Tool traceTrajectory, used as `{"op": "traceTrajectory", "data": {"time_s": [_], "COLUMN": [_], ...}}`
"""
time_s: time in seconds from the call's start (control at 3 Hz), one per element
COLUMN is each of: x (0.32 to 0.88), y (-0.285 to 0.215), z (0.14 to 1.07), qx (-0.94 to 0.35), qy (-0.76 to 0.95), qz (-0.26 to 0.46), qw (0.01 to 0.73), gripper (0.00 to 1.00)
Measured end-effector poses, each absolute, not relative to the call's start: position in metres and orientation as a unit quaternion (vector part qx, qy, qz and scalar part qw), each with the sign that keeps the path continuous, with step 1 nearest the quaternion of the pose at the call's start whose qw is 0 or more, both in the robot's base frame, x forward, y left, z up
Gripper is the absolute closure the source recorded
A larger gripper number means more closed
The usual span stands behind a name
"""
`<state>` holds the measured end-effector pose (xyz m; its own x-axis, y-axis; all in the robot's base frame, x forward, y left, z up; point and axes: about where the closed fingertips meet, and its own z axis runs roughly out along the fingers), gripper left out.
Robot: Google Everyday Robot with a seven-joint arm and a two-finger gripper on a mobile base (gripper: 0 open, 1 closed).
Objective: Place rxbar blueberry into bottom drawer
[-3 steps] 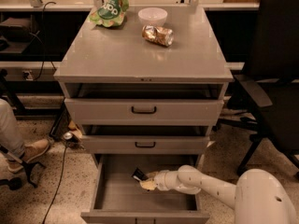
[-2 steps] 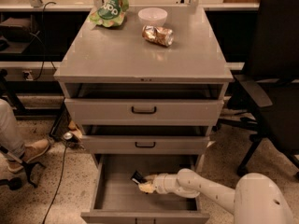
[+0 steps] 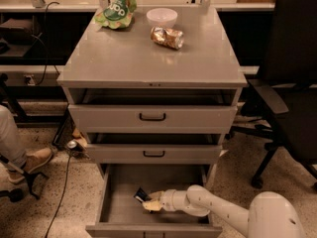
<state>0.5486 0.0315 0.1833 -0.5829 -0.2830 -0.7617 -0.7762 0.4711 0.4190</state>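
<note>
The bottom drawer [image 3: 116, 209] is pulled out at the foot of the grey cabinet. My white arm reaches into it from the lower right. My gripper [image 3: 150, 202] is low inside the drawer, near its middle. The rxbar blueberry [image 3: 141, 196], a dark navy bar with a pale patch, lies at the gripper's tips just above the drawer floor. I cannot tell whether it is held or resting on the floor.
On the cabinet top are a green chip bag [image 3: 117, 10], a white bowl [image 3: 162, 17] and a gold-brown drink can on its side. The two upper drawers [image 3: 152, 117] are slightly open. A black office chair [image 3: 290, 88] stands right; a person's foot [image 3: 30, 161] is left.
My gripper has moved a little lower and to the left inside the bottom drawer, with the blue bar at its tips.
</note>
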Motion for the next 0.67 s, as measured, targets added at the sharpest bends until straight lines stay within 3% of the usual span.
{"op": "traceTrajectory", "data": {"time_s": [0.33,0.67], "x": [0.547,0.549], "y": [0.038,0.027], "z": [0.182,0.189], "qx": [-0.334,-0.335], "qy": [0.793,0.796], "qz": [0.402,0.39], "qw": [0.313,0.32], "gripper": [0.06,0.0]}}
